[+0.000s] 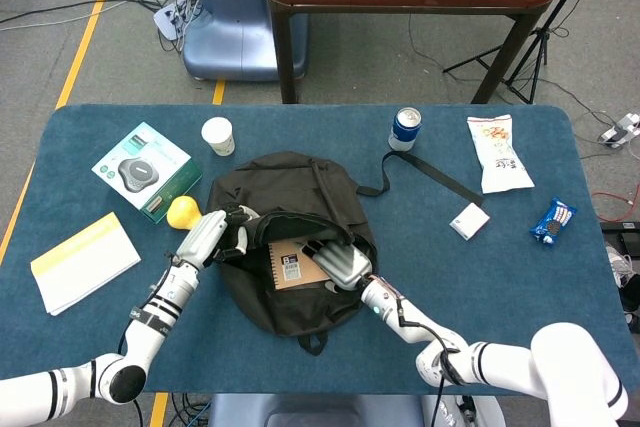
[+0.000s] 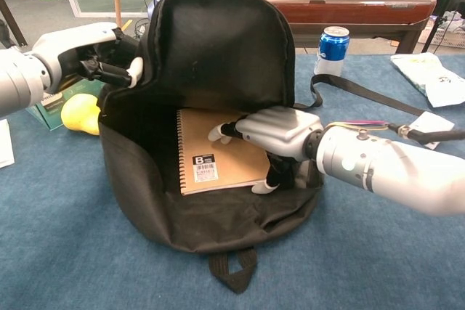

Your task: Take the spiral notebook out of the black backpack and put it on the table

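Observation:
The black backpack lies in the middle of the blue table with its mouth held wide. Inside it lies the brown spiral notebook, flat on the bag's lower wall, coil to the left. My left hand grips the rim of the bag's opening and keeps the flap raised. My right hand reaches into the bag and rests on the right part of the notebook, fingers spread over the cover, one fingertip at its near right corner. The notebook is not lifted.
Left of the bag are a yellow fruit, a Philips box, a paper cup and a yellow-edged pad. To the right lie a blue can, the bag's strap, a snack bag, a small white box and a blue packet.

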Motion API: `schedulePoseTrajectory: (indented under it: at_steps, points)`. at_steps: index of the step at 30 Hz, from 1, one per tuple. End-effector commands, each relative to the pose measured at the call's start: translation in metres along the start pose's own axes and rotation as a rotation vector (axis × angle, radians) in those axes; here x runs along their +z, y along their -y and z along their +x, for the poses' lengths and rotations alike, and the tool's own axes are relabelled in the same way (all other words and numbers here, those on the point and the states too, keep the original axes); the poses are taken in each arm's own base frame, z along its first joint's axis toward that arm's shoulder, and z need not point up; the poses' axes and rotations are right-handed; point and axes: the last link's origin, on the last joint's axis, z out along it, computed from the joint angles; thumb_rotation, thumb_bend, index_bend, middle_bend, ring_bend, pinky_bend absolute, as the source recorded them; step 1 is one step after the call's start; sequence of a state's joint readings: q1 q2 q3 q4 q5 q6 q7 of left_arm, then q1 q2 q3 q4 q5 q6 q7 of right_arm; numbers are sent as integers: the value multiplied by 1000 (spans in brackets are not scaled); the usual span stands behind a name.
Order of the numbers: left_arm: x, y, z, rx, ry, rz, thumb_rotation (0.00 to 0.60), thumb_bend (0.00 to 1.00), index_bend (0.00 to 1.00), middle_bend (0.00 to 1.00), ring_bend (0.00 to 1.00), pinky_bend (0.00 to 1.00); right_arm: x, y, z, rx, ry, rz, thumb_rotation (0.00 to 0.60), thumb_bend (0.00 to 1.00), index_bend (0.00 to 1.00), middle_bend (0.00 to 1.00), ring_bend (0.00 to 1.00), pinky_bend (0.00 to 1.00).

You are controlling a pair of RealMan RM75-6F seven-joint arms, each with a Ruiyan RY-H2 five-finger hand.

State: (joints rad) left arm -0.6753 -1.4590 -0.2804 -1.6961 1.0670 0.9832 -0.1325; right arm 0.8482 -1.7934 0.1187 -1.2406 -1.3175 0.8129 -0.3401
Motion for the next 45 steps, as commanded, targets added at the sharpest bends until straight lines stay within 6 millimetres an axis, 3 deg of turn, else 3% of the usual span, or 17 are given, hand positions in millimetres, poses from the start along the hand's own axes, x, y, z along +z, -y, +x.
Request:
schedulePoseTrajectory:
  at_steps: [1,24,38,45]
  points:
    - [0,0,0,-1,0,0,600,688,634,376,274,103,2,2,-1,4,-2,0,600,201,149,181,130,258]
    - [-4,8,2,-17,-3,15,600,688,633,376,273,103,15,11,-12,-74,-74,28,600,209,185,187,125,250]
    - [-4,9,1,-24,-1,15,600,688,633,376,273,103,20,15,-16,-86,-142,36,600,459,243,243,158,250]
    - [-4,11,1,-29,0,19,600,688,633,376,273,103,21,13,-16,-82,-153,31,600,498,259,253,169,250]
